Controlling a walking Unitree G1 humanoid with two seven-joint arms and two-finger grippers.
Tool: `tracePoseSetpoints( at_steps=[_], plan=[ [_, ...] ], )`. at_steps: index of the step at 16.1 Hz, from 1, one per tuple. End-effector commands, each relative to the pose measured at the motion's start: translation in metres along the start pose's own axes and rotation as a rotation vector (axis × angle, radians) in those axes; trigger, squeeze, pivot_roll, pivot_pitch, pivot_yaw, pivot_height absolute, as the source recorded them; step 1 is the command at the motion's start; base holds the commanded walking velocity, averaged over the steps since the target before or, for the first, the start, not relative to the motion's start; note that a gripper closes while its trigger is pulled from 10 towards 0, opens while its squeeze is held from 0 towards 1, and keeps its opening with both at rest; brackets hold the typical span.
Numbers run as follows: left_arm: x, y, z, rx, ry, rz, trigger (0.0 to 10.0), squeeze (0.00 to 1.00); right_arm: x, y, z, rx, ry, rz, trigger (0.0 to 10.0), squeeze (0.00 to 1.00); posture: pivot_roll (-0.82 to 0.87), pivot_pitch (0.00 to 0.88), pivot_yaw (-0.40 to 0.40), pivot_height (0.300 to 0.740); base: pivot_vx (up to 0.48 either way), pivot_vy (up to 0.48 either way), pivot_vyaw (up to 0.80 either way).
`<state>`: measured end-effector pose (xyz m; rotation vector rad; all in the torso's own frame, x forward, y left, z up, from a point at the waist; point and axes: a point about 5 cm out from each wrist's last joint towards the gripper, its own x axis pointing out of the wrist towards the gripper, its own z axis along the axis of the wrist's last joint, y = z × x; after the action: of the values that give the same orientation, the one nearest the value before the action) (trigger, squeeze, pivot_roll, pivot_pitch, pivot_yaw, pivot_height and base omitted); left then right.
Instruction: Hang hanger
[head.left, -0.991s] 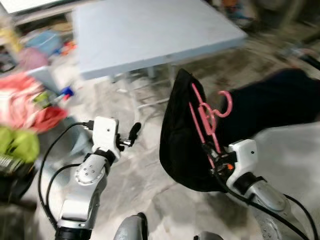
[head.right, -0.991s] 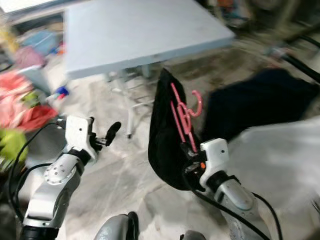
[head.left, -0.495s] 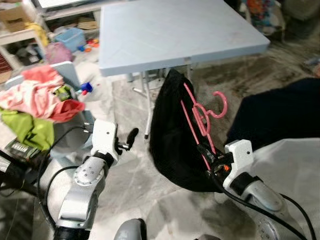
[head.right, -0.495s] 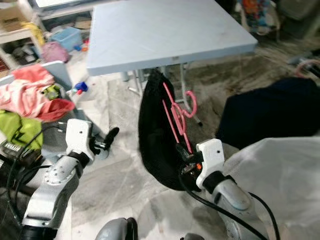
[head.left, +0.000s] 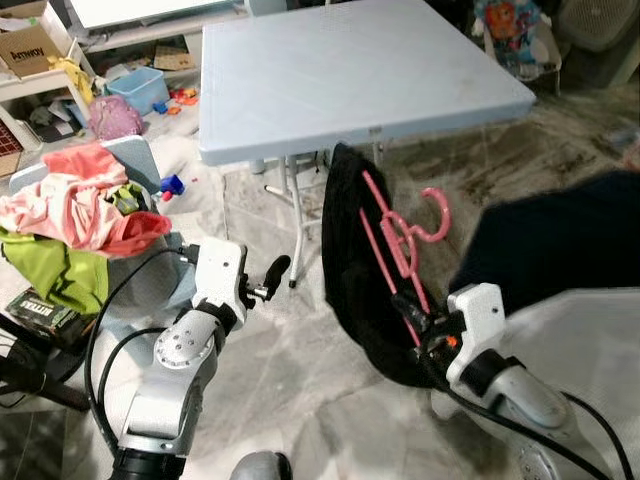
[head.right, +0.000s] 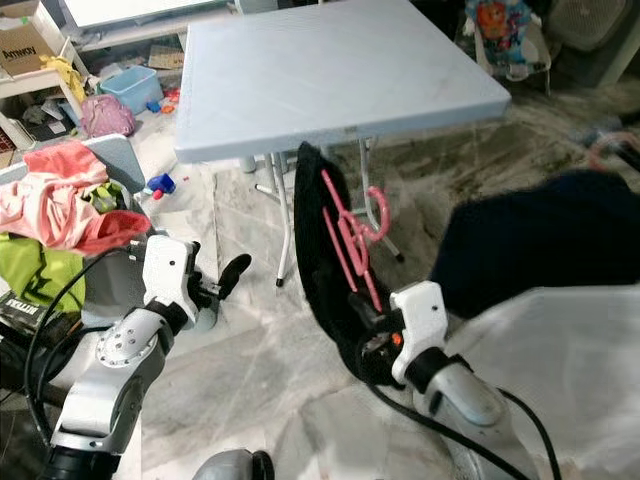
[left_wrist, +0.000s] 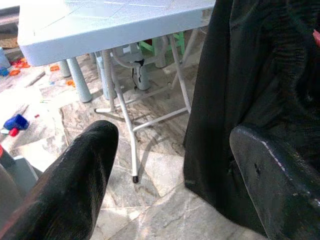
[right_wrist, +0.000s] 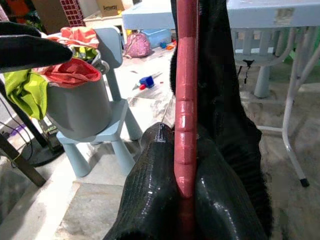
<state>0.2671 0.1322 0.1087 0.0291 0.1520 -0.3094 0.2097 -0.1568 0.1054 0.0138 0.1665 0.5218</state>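
Right gripper (head.left: 412, 322): pinching the pink hanger (head.left: 400, 240) at its lower bar, at 5 o'clock.
Left gripper (left_wrist: 170, 175): fingers spread, holding nothing, at 8 o'clock.
Hanger: one, draped with one black garment (head.left: 355, 270), below the light blue folding table (head.left: 350, 70).
Risk: the garment could slide off if the hanger tilts.

floor (head.left: 290, 360): pale marble tiles | folding table (head.left: 340, 70): light blue, centre | left of table: small blue chair (right_wrist: 107, 125), clothes-filled bucket (right_wrist: 80, 102), scattered toys (head.left: 172, 185)
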Motion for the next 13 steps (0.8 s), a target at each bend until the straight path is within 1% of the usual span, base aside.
tracePoseSetpoints(
  at_steps=[1,4,6,10,12,13],
  plan=[
    [-0.0012,0.0030,0.0015,0.002,-0.008,0.007,10.0,0.00,0.0013,0.0051,0.0138,-0.042,-0.063,0.038,10.0,0.00,-0.06,0.067,0.082,0.740,0.435,0.000,0.00],
    [-0.0015,0.0027,0.0015,0.001,-0.009,0.006,10.0,0.00,0.0012,0.0054,0.0136,-0.051,-0.058,0.051,10.0,0.00,-0.06,0.067,0.082,0.740,0.437,0.000,0.00],
    [-0.0012,0.0023,0.0014,0.000,-0.008,0.004,10.0,0.00,0.0011,0.0082,0.0136,-0.066,-0.055,0.085,10.0,0.00,-0.06,0.068,0.082,0.740,0.437,0.000,0.00],
    [-0.0013,0.0026,0.0013,-0.001,-0.006,0.006,10.0,0.00,0.0013,0.0131,0.0121,-0.065,-0.053,0.116,10.0,0.00,-0.06,0.068,0.082,0.740,0.430,0.000,0.76],
    [-0.0012,0.0028,0.0007,0.003,-0.002,0.014,10.0,0.00,0.0011,0.0125,0.0114,-0.069,-0.049,0.113,10.0,0.00,-0.06,0.070,0.081,0.740,0.379,0.000,0.51],
    [-0.0012,0.0044,-0.0003,0.006,0.004,0.036,10.0,0.00,0.0006,0.0119,0.0109,-0.070,-0.046,0.110,10.0,0.00,-0.06,0.070,0.081,0.740,0.000,0.000,0.00]
  ],
)
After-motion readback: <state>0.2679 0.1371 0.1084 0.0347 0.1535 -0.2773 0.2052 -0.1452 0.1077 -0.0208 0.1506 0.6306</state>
